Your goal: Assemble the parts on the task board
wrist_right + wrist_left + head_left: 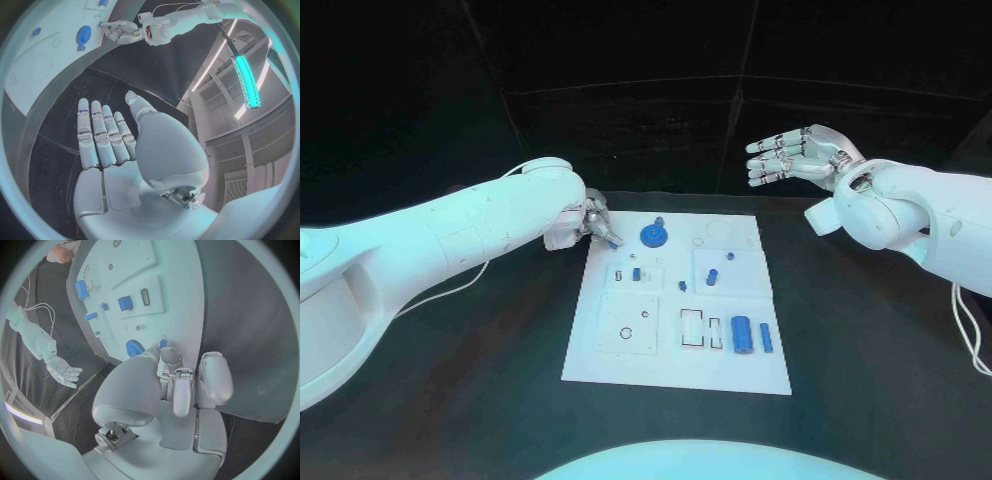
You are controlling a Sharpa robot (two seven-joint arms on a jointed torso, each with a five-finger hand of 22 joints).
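The white board [678, 300] lies flat in the middle of the dark surface [877, 330]. Small blue pieces sit on it. A round blue wheel [653, 235] is near the far end, and two long blue pegs [751, 335] lie at the near end.

The left robot hand [596, 222] is at the far left corner of the board, just beside the wheel. In the left wrist view its fingertips [164, 346] seem to pinch a tiny blue piece [163, 343] right at the board.

The right robot hand [798, 152] is up in the air, well apart from the board, with its fingers spread and nothing in it.

To do this step well, I think the left robot hand should hold the tiny piece straight over its hole, push down slowly, and not bump the wheel.
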